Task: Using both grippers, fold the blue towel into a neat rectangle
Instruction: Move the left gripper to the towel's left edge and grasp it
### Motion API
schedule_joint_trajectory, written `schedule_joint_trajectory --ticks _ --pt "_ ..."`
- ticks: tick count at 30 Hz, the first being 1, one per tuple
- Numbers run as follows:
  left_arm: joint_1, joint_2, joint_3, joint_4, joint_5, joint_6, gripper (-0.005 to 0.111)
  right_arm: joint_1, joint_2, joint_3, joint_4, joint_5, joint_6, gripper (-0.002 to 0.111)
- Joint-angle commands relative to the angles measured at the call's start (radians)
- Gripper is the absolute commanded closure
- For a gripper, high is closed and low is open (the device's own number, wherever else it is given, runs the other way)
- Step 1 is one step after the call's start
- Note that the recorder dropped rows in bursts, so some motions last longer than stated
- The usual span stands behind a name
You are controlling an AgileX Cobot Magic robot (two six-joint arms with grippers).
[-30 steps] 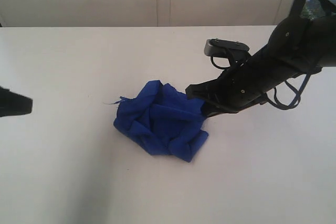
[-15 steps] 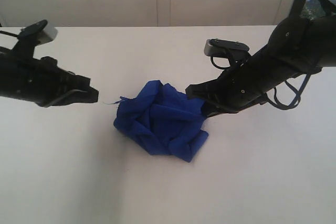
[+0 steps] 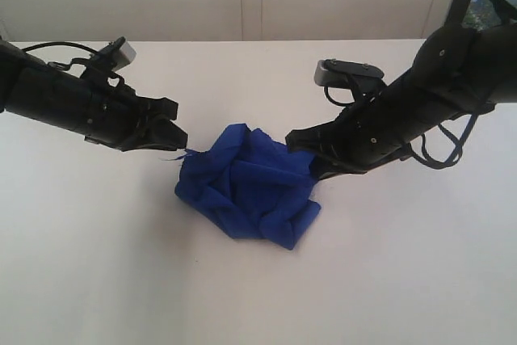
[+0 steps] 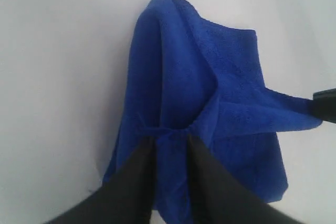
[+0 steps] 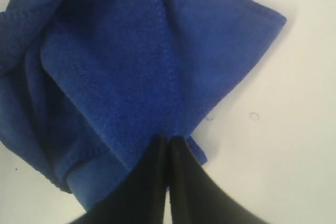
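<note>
The left pincer (image 4: 170, 139) has its jaws partly apart, astride a bunched fold of the blue towel (image 4: 210, 72), which lies crumpled just ahead of it on the white table (image 4: 52, 51). Beyond the heap, the right pincer (image 5: 168, 140) is closed tight on its far edge.

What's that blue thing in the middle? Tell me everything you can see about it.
It is a deep blue towel, plain, soft and fuzzy like terry cloth. It lies crumpled in a loose heap of folds on the white table, not yet folded. The right gripper pinches one edge, with a corner stretched taut toward it; the left gripper has its jaws apart astride a raised fold.
</note>
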Motion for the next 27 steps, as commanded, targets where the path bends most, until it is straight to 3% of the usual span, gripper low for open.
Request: schedule_joint_trajectory --ticks 1,6,13,19,22,25,27 --pt "-0.003 0.026 -0.006 -0.02 0.011 -0.005 0.065 0.002 -0.009 0.005 -0.008 -0.012 -0.006 0.108" --pt "-0.003 0.049 -0.006 -0.026 0.011 0.007 0.057 0.002 -0.009 0.005 -0.008 -0.014 -0.006 0.108" --pt "-0.003 0.094 -0.006 -0.078 0.023 0.039 0.057 0.002 -0.009 0.023 -0.008 -0.028 -0.006 0.108" --pt "-0.003 0.118 -0.006 -0.244 0.069 0.173 0.057 0.002 -0.009 0.059 -0.008 -0.076 -0.006 0.108" --pt "-0.003 0.118 -0.006 -0.251 0.069 0.176 0.058 0.002 -0.009 0.073 -0.008 -0.087 -0.006 0.108" --pt "-0.003 0.118 -0.006 -0.251 0.069 0.176 0.062 0.002 -0.009 0.077 -0.008 -0.096 -0.006 0.108" --pt "-0.003 0.118 -0.006 -0.251 0.087 0.176 0.08 0.002 -0.009 0.077 -0.008 -0.103 -0.006 0.108"
